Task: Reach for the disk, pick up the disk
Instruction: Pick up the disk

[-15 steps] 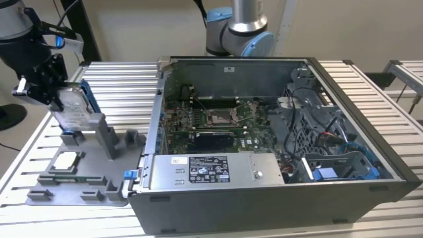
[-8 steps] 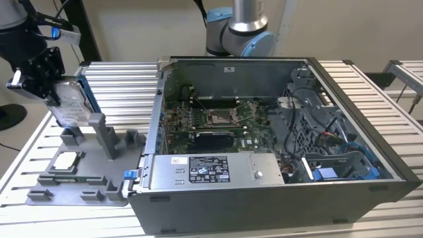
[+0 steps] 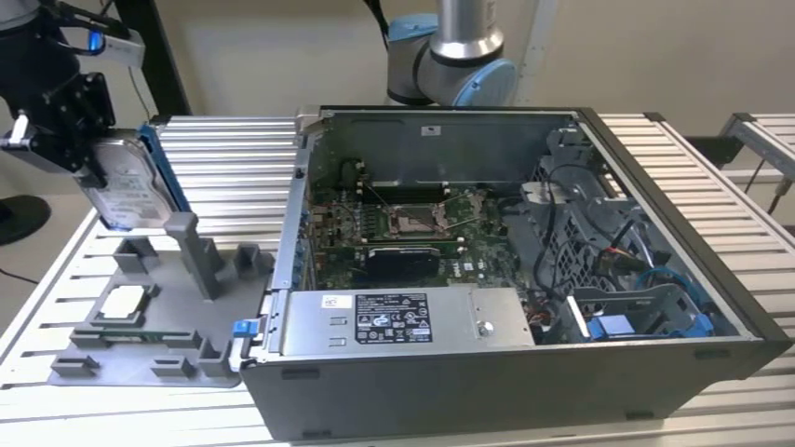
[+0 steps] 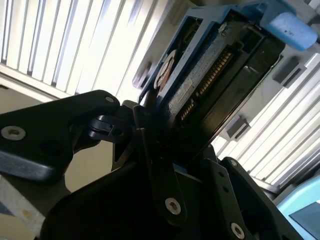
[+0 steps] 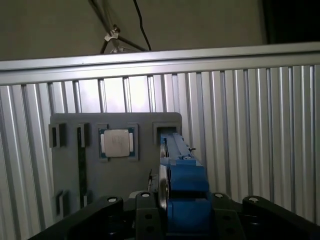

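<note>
The disk (image 3: 125, 186) is a silver drive with a white label and blue rails. It hangs upright at the exterior view's left, just above the grey holder tray (image 3: 186, 326), with its lower edge close to the tray's tall post (image 3: 186, 251). My black gripper (image 3: 97, 163) is shut on its upper part. In the second wrist view the fingers (image 4: 150, 145) clamp the disk (image 4: 210, 75) on its two faces. In the first wrist view the disk's blue rail (image 5: 182, 175) runs out from the gripper (image 5: 175, 215) over the tray (image 5: 70, 170).
A small square silver chip (image 3: 122, 303) lies in a pocket of the tray. The open computer case (image 3: 646, 372) stands at the exterior view's right, with a grey power-supply box (image 3: 397, 321) and cables inside. Ribbed metal tabletop (image 3: 223, 158) surrounds both. The arm's base (image 3: 448, 56) stands behind the case.
</note>
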{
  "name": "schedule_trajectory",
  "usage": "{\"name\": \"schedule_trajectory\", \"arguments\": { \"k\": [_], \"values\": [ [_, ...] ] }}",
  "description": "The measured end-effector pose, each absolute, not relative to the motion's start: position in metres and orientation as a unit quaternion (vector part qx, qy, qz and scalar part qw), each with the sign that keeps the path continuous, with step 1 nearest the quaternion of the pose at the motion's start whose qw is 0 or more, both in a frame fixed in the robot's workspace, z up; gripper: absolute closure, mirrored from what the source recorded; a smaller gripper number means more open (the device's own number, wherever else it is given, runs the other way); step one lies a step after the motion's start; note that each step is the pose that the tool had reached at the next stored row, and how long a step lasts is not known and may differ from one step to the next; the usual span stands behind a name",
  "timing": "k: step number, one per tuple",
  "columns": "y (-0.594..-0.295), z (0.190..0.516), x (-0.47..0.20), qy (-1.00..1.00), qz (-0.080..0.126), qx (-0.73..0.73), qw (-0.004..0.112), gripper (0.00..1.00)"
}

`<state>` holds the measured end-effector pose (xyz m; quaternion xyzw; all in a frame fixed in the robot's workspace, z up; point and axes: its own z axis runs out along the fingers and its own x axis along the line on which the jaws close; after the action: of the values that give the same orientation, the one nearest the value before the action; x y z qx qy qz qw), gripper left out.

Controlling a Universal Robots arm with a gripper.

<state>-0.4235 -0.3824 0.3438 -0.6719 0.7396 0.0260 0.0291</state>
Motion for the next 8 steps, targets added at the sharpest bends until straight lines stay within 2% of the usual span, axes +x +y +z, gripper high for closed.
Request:
{"name": "schedule_trajectory", "arguments": {
  "k": [8],
  "values": [
    [-0.382,0.362,-0.424,0.74,0.026,-0.672,0.029,1.0]
  ]
}}
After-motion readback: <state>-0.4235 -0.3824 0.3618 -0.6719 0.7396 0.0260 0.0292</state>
